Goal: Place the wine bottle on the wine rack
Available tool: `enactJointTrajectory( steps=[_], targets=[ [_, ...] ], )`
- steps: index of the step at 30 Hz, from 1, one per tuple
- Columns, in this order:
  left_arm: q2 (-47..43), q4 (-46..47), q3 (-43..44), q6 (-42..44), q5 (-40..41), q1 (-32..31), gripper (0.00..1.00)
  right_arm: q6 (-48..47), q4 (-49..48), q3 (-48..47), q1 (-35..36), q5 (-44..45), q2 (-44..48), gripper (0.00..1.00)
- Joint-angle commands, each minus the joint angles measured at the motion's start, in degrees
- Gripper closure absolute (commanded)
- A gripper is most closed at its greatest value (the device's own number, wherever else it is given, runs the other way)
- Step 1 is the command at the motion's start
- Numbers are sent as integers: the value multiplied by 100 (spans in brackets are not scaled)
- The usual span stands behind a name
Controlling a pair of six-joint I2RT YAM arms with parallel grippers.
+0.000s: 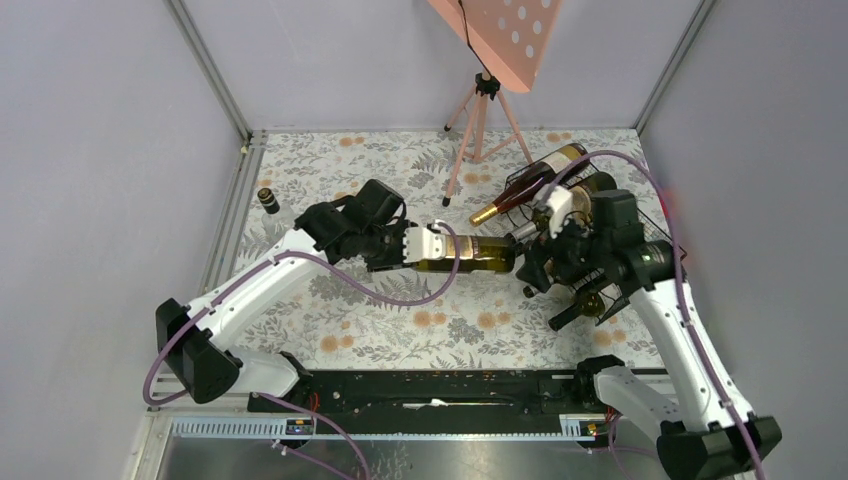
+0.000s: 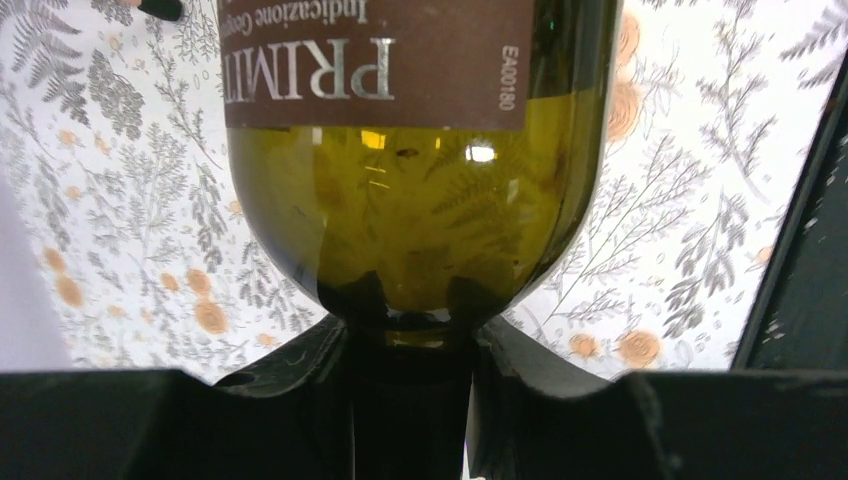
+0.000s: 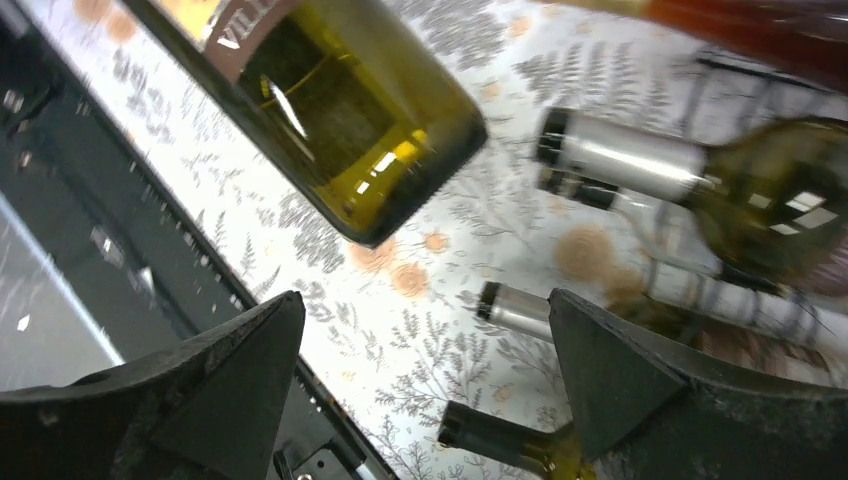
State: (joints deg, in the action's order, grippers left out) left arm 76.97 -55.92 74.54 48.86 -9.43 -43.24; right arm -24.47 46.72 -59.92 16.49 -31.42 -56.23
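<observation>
Now one wine bottle [image 1: 480, 252] held, one wine rack [image 1: 604, 298].

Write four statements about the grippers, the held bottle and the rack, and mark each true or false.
1. The left gripper is shut on the neck of the wine bottle. True.
2. The right gripper is clamped on that bottle's base. False: its jaws stand open with nothing between them.
3. The held bottle stands upright. False: it lies roughly level, base pointing toward the wine rack.
4. The rack holds other bottles. True.
</observation>
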Motion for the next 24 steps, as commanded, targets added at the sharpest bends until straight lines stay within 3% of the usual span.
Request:
enactJointTrajectory(
  steps=[1,10,24],
  targets=[
    [-194,888,414,-1075,-761,22,100,635,-478,-187,-745,-98,489,0],
    [291,1534,1016,-2880,-1129,-67,100,1705,-1136,-104,-2718,-154,609,0],
    [2045,1852,2927,-4567,-1194,-867,100,2223,-1693,363,-3957,120,935,0]
  ],
)
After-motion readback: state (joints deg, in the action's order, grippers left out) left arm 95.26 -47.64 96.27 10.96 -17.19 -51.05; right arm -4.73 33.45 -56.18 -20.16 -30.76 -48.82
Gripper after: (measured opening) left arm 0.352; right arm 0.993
